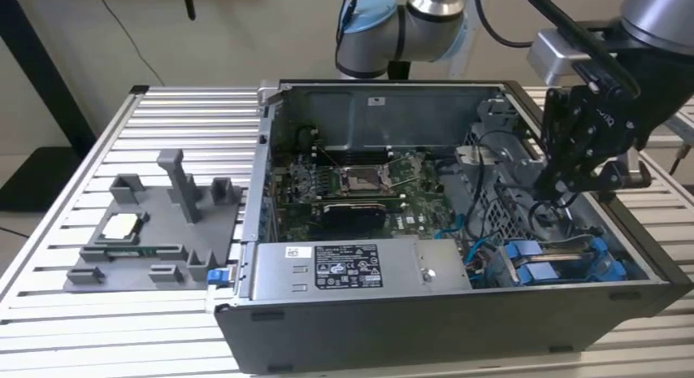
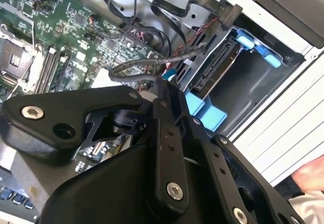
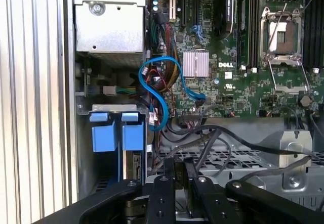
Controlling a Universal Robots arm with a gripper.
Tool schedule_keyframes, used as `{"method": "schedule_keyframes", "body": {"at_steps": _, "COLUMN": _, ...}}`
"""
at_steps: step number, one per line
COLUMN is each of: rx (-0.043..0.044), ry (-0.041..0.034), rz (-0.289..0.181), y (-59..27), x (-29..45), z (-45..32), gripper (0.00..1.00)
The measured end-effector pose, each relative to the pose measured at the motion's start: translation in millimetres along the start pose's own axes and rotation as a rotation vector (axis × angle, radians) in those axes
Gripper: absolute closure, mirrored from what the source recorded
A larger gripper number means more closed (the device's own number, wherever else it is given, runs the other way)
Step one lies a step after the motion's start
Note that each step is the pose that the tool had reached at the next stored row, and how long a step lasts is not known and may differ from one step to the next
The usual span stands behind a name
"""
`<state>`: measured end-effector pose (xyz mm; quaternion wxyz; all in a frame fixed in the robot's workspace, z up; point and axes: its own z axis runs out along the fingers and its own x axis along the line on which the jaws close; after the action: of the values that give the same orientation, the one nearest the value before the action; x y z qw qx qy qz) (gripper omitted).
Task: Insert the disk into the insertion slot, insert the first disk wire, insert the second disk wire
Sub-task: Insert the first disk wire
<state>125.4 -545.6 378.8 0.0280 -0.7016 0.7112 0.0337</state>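
The disk point(image 2: 217, 64) sits in the insertion slot point(image 2: 248, 82), its connector edge facing outward between blue carrier parts. The slot point(image 1: 564, 260) is at the case's front corner on the exterior view's right, and its blue tabs point(image 3: 114, 135) show in the first wrist view. My gripper point(image 1: 558, 197) hangs inside the case just above and behind the slot. Its fingers point(image 3: 172, 183) stand close together. A grey sleeved disk wire point(image 2: 147, 62) runs up to the gripper's tip point(image 2: 161, 85). A black flat wire with its connector point(image 2: 228, 14) hangs loose above the disk.
The power-supply box point(image 1: 347, 268) lies along the case's front wall. The motherboard point(image 1: 358, 183) fills the middle, with a blue cable point(image 3: 157, 92) looping beside it. A grey fixture tray point(image 1: 152, 232) stands on the slatted table at the exterior view's left. A hand point(image 2: 309, 176) shows outside the case.
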Motion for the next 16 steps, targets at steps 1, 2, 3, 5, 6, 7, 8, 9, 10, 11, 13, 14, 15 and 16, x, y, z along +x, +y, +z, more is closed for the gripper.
{"method": "schedule_keyframes", "body": {"at_steps": 1, "rx": 0.0, "ry": 0.0043, "rz": 0.0, "y": -0.2, "x": 0.1, "z": 0.4, "gripper": 0.81}}
{"method": "schedule_keyframes", "body": {"at_steps": 2, "rx": 0.0001, "ry": 0.0089, "rz": 0.0, "y": -0.4, "x": 0.1, "z": 0.9, "gripper": 0.81}}
{"method": "schedule_keyframes", "body": {"at_steps": 3, "rx": 0.0002, "ry": 0.0135, "rz": 0.0, "y": -0.6, "x": 0.1, "z": 1.4, "gripper": 0.81}}
{"method": "schedule_keyframes", "body": {"at_steps": 5, "rx": 0.0004, "ry": 0.0214, "rz": 0.0, "y": -0.9, "x": 0.2, "z": 2.3, "gripper": 0.81}}
{"method": "schedule_keyframes", "body": {"at_steps": 6, "rx": 0.0004, "ry": 0.022, "rz": 0.0, "y": -0.9, "x": 0.3, "z": 2.4, "gripper": 0.81}}
{"method": "schedule_keyframes", "body": {"at_steps": 7, "rx": 0.0004, "ry": 0.022, "rz": 0.0, "y": -1.0, "x": 0.3, "z": 2.3, "gripper": 0.81}}
{"method": "schedule_keyframes", "body": {"at_steps": 8, "rx": 0.0004, "ry": 0.0221, "rz": 0.0, "y": -1.0, "x": 0.3, "z": 2.3, "gripper": 0.81}}
{"method": "schedule_keyframes", "body": {"at_steps": 9, "rx": 0.0004, "ry": 0.0222, "rz": 0.0, "y": -1.0, "x": 0.3, "z": 2.3, "gripper": 0.81}}
{"method": "schedule_keyframes", "body": {"at_steps": 10, "rx": 0.0004, "ry": 0.0222, "rz": 0.0, "y": -1.0, "x": 0.2, "z": 2.3, "gripper": 0.81}}
{"method": "schedule_keyframes", "body": {"at_steps": 11, "rx": 0.0004, "ry": 0.0221, "rz": 0.0, "y": -1.0, "x": 0.2, "z": 2.4, "gripper": 0.81}}
{"method": "schedule_keyframes", "body": {"at_steps": 13, "rx": 0.0004, "ry": 0.0222, "rz": 0.0, "y": -1.0, "x": 0.2, "z": 2.4, "gripper": 0.81}}
{"method": "schedule_keyframes", "body": {"at_steps": 14, "rx": 0.0004, "ry": 0.0222, "rz": 0.0, "y": -1.0, "x": 0.2, "z": 2.3, "gripper": 0.81}}
{"method": "schedule_keyframes", "body": {"at_steps": 15, "rx": 0.0004, "ry": 0.0222, "rz": 0.0, "y": -1.0, "x": 0.2, "z": 2.4, "gripper": 0.81}}
{"method": "schedule_keyframes", "body": {"at_steps": 16, "rx": 0.0004, "ry": 0.0223, "rz": 0.0, "y": -1.0, "x": 0.2, "z": 2.4, "gripper": 0.81}}
